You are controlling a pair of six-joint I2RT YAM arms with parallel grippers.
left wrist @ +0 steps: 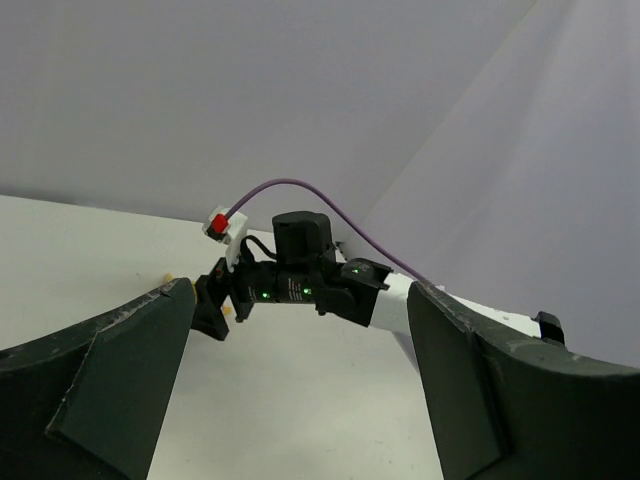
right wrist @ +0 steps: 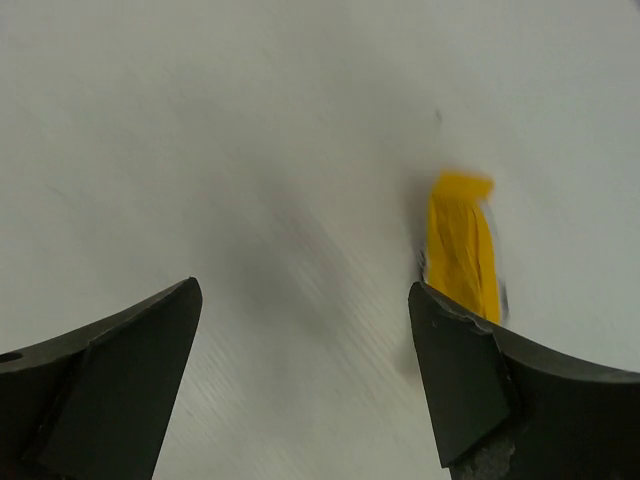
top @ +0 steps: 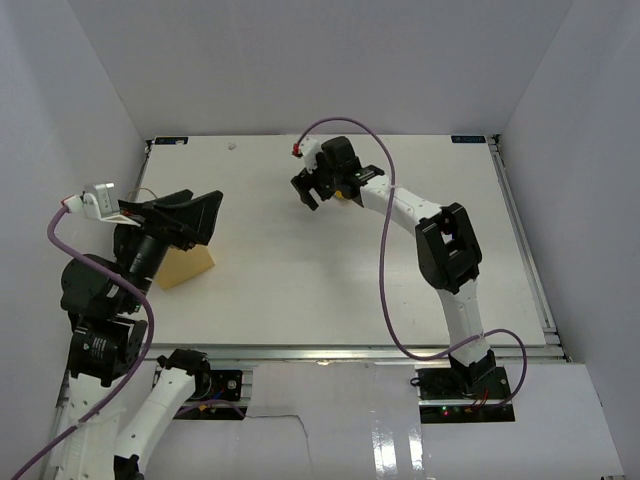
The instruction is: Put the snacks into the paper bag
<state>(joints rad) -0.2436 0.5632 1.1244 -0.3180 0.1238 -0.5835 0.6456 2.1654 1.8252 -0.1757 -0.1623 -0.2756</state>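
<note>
The paper bag [top: 188, 266] is tan and sits at the table's left, mostly hidden under my left arm. My left gripper [top: 212, 218] hangs open and empty just above and right of it; its dark fingers [left wrist: 110, 380] frame the left wrist view. My right gripper [top: 310, 194] is open at the far middle of the table. A yellow snack packet [right wrist: 462, 250] lies blurred on the table just beyond its right finger [right wrist: 470, 370], outside the jaws, and shows as a yellow patch in the top view [top: 346, 198]. No other snacks show.
White enclosure walls stand close on the left, back and right. The table's metal rail [top: 540, 290] runs along the right edge. In the left wrist view the right arm [left wrist: 300, 280] reaches across the table ahead. A small white speck [top: 232, 145] lies near the back edge.
</note>
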